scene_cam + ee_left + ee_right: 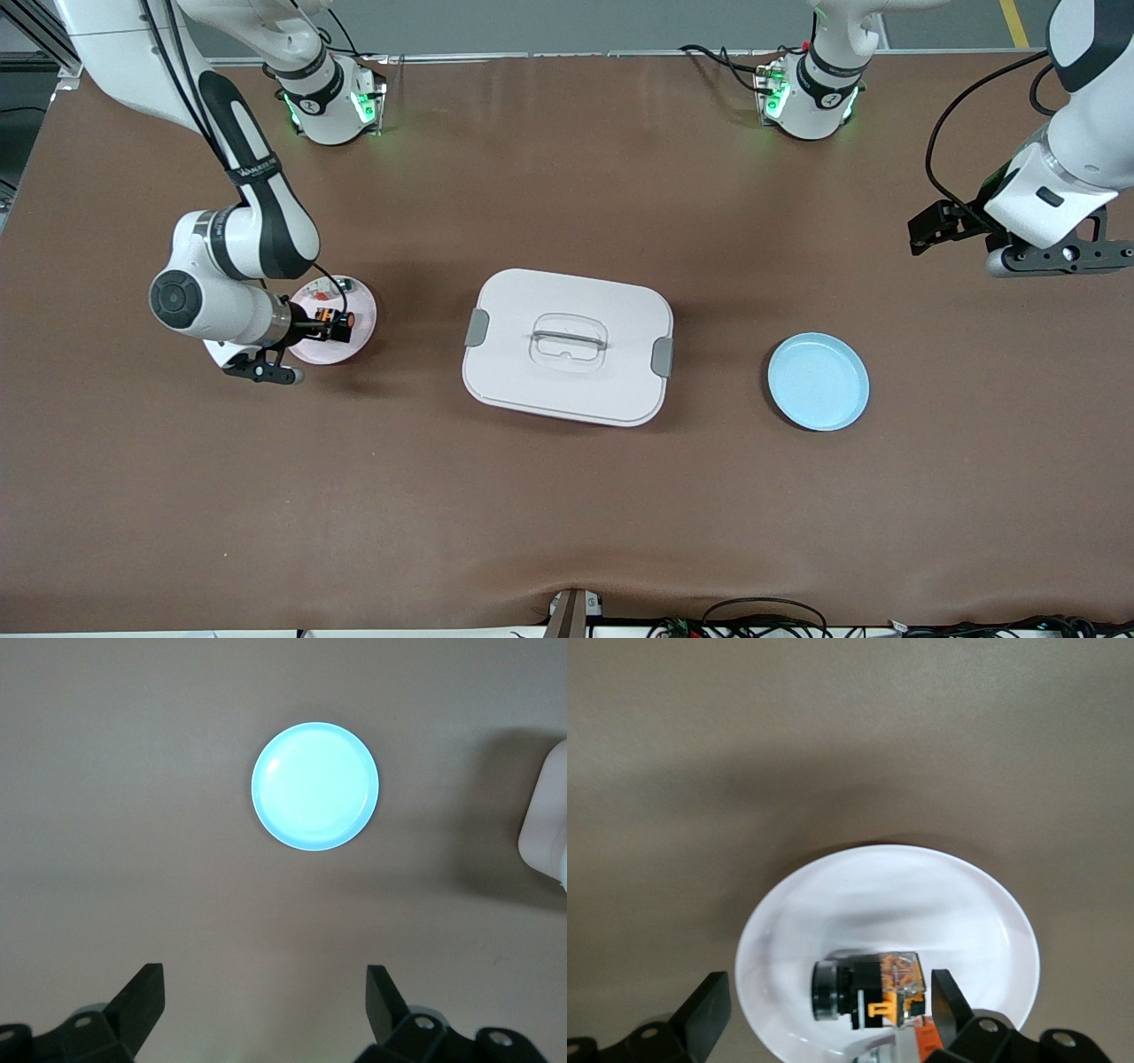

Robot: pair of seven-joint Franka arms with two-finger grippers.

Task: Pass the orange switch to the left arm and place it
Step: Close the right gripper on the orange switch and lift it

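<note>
The orange switch (341, 321) (873, 988), a stubby orange-and-black part with a round dark end, lies on its side on a small white plate (354, 344) (877, 895) toward the right arm's end of the table. My right gripper (261, 368) (830, 1001) hangs open over that plate. Its fingers stand wide on either side of the switch and do not touch it. The white box (532, 301) (549, 815) sits mid-table with its lid on. My left gripper (1059, 257) (265, 983) waits open and empty over bare tabletop at the left arm's end.
A light blue plate (818, 381) (314, 786) lies empty between the box and the left arm's end. A small whitish part with green and red bits (344, 285) shares the white plate with the switch. Cables hang at the table's front edge.
</note>
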